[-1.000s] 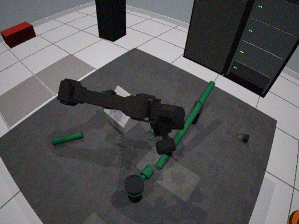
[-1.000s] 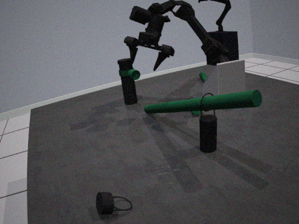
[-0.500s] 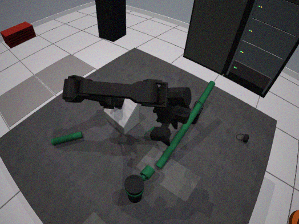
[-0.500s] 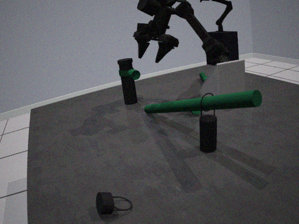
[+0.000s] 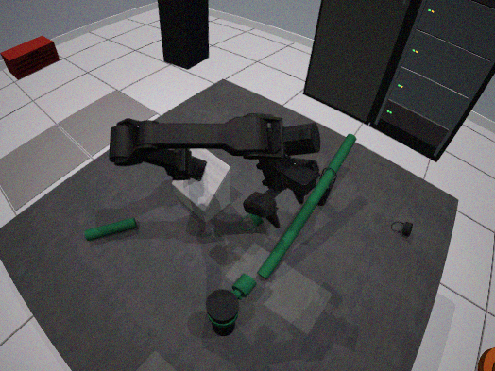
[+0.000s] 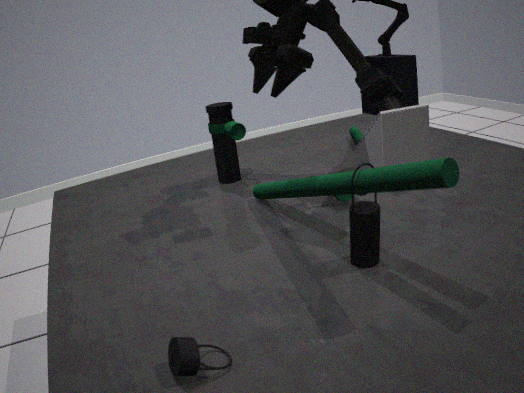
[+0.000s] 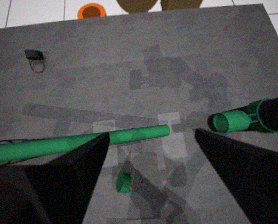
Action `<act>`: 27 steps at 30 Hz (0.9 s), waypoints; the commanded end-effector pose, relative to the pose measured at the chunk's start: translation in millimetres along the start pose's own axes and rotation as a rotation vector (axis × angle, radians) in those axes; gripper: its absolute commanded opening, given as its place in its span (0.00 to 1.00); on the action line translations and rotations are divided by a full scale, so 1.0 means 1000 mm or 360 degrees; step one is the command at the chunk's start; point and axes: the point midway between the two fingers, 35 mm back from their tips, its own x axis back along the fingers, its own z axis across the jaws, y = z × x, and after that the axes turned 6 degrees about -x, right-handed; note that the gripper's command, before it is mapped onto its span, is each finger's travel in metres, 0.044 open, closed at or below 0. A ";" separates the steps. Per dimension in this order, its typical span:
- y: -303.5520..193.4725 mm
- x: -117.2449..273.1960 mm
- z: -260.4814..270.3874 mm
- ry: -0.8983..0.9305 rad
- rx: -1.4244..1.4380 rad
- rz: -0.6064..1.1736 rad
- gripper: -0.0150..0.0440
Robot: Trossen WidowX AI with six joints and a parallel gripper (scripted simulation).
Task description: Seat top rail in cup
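Observation:
The green rail passes through the wire loop of the cap on the small post. Its cut end lies outside the green rail-end cup, a gap away and lower. The cup is on the brace band, high on the big post, just below its cap; its mouth faces the rail's side. My gripper is open and empty, above the rail and not touching it.
A loose looped cap lies on the dark mat. A green tube lies at the left in the top view. A pale block stands by the arm; another green piece is near it.

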 end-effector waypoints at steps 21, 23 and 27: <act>-0.047 -0.088 0.056 0.0621 0.2581 0.0674 1.00; -0.047 -0.088 0.056 0.0621 0.2581 0.0674 1.00; -0.047 -0.088 0.056 0.0621 0.2581 0.0674 1.00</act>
